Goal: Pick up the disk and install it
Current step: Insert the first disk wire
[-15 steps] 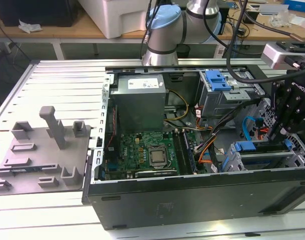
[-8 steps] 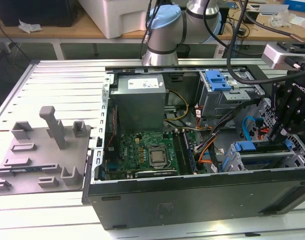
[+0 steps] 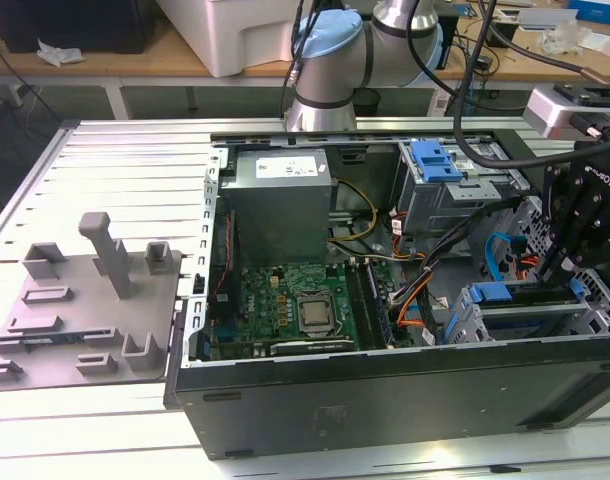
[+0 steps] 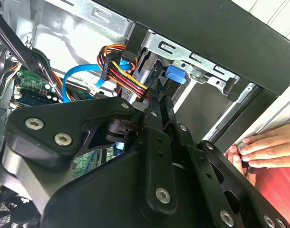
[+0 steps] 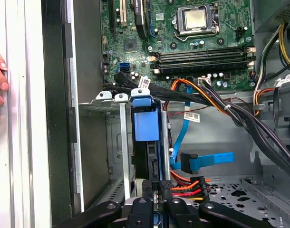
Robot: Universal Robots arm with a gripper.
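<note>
The disk stands on edge in the metal drive cage of the open computer case, its blue bracket facing the motherboard. My gripper is at the disk's rear end, fingers closed narrowly on its edge. In the second wrist view the gripper points into the cage, toward the blue tab. In the exterior view the gripper hangs over the cage at the case's right, above the disk and its blue bracket.
Red, yellow and orange power cables and a blue data cable lie right beside the disk. A person's hand rests on the table edge outside the case. Another blue-tabbed bay sits further back. A grey fixture stands on the exterior view's left.
</note>
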